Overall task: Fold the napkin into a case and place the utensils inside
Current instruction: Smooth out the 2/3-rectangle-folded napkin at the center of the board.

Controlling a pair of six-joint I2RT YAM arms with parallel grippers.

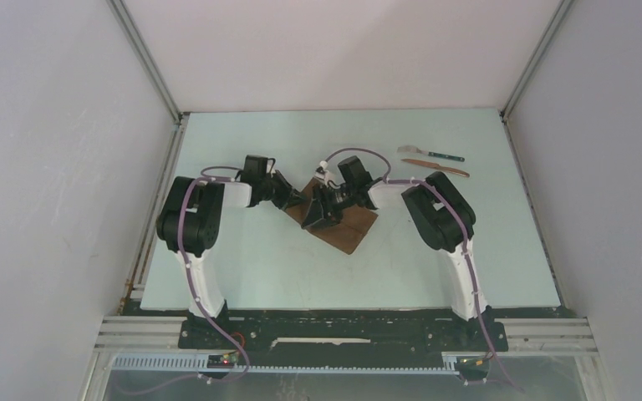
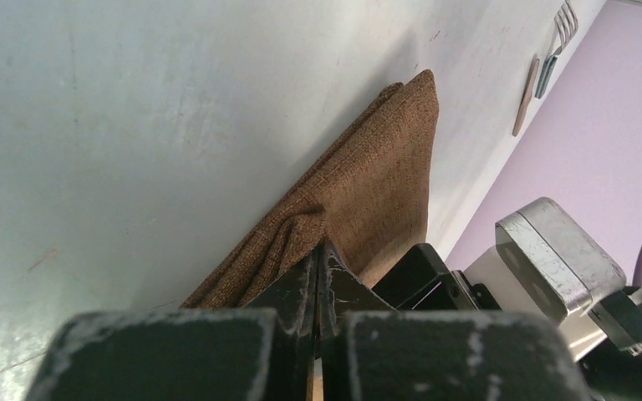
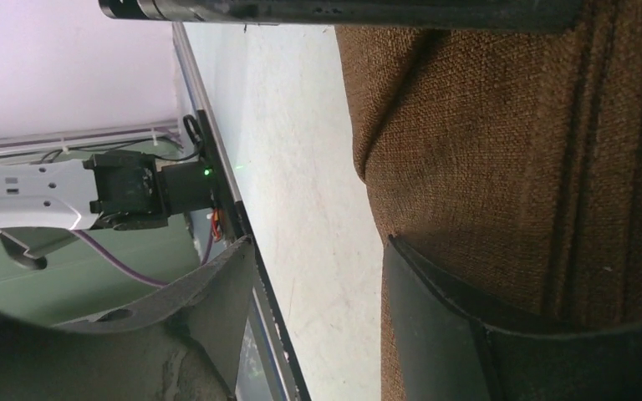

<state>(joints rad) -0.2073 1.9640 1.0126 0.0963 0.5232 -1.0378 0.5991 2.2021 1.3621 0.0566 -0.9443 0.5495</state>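
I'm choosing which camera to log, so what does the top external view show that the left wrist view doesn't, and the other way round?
Only top external: both arms whole from their bases, and the full outline of the table. Only left wrist: the left hand shut, pinching the bunched napkin at its tips. Both: the napkin, the fork and the reddish-brown stick beside it.

From above, the left pincer [image 1: 300, 200] and right pincer [image 1: 318, 219] cover the far-left part of the napkin [image 1: 353, 230], hiding its folds. In the left wrist view the pincer tips hide the napkin's near end, and beyond the napkin the small fork [image 2: 561, 29] runs out at the top edge. In the right wrist view the napkin is cut off right and below.
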